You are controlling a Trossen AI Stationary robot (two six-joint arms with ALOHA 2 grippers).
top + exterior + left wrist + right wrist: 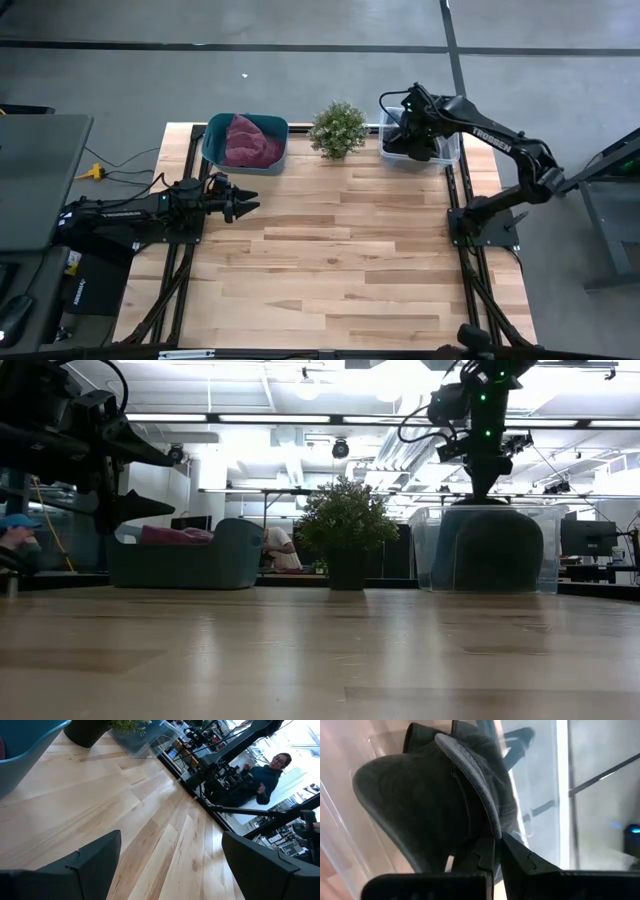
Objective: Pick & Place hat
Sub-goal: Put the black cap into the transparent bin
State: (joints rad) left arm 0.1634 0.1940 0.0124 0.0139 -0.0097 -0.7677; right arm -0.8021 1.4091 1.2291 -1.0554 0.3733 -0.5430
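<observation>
A dark grey hat (418, 147) sits inside a clear plastic bin (452, 150) at the table's far right; in the low view the hat (497, 550) fills the bin (440, 550). My right gripper (498, 845) reaches down into the bin, shut on the hat (420, 805). It shows from above (412, 125) and level (487, 495). My left gripper (246, 200) waits open above the table's left side, near a teal bin (213, 150), and also shows in the low view (150, 480). My right gripper pinches the hat's curved brim edge (492, 822) between its two fingers (482, 855). It comes from above, pointing down into the clear bin. The hat stands below the fingers, and in the low view its lower part (497, 585) reaches down to the bin's floor.
The teal bin (215, 555) at the far left holds a maroon cloth (250, 140). A small potted plant (337, 128) stands between the two bins. Bare wooden tabletop (340, 260) spreads across the middle and near side. People show in the room beyond (260, 777).
</observation>
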